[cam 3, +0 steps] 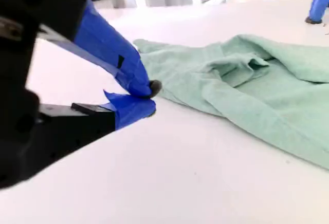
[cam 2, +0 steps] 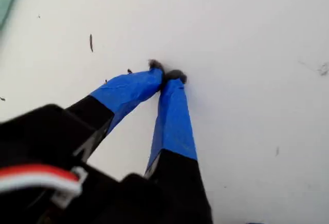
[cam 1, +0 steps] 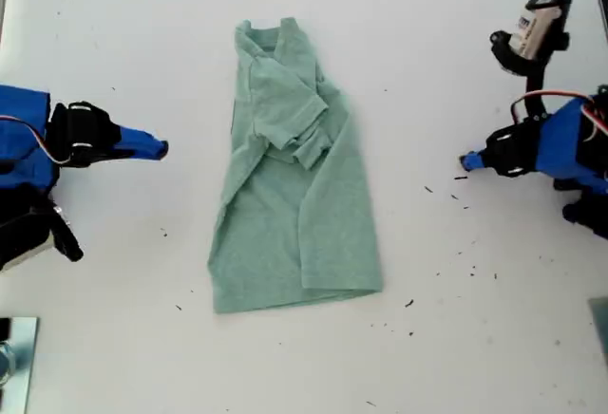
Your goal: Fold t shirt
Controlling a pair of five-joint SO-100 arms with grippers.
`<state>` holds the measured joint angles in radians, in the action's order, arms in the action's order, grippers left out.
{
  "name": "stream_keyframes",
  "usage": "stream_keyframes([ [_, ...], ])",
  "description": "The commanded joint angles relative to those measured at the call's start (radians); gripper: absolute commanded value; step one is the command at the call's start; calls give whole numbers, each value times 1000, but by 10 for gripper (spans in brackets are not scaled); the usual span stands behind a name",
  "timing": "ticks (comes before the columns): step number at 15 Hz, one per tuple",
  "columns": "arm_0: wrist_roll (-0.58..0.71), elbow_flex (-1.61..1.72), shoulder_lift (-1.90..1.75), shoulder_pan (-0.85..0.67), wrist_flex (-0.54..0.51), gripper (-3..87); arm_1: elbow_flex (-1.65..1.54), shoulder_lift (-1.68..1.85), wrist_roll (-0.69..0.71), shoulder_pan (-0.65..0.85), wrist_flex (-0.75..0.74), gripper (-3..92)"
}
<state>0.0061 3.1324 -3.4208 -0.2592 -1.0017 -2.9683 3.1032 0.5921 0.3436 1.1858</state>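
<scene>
The t shirt (cam 1: 296, 186) lies half-folded lengthwise; my first gripper (cam 2: 167, 75) and my second gripper (cam 3: 149, 95), jaws pressed together and empty, flank it. Next fold wants only the second at the shirt's left side edge.

In the exterior view, both blue-and-black arms run off the picture's sides, so their bases go unseen. The pale sage-green heathered cloth t shirt (cam 1: 296, 196) has its sleeves folded inward, hiding the chest beneath. In the first wrist view only a blurred green sliver of it (cam 2: 7, 0) shows at the edge. The dark specks (cam 1: 470, 267) on the white counter (cam 1: 494, 338) are too small to tell.
</scene>
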Motion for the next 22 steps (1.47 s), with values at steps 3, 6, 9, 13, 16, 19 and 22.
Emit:
stream_keyframes([
  [3, -118, -736, 718, 152, -245, -3, -38, 20, 12, 34, -58, 26],
  [6, -198, -1328, 1140, 316, -566, -3, -63, 92, 5, 35, -28, 26],
  [9, -181, -1559, 1350, 416, -584, 94, -94, 225, 0, 35, 38, 26],
  [13, -163, -1537, 1433, 411, -574, 274, -95, 230, 3, 37, 40, 26],
  [16, -109, -1402, 1534, 396, -430, 266, -95, 233, 3, 37, 43, 26],
  [19, -74, -1342, 1721, 410, -238, 266, -97, 239, 3, 35, 46, 26],
  [22, -84, -1316, 1881, 417, -132, -1, -98, 247, 2, 31, 51, 26],
])
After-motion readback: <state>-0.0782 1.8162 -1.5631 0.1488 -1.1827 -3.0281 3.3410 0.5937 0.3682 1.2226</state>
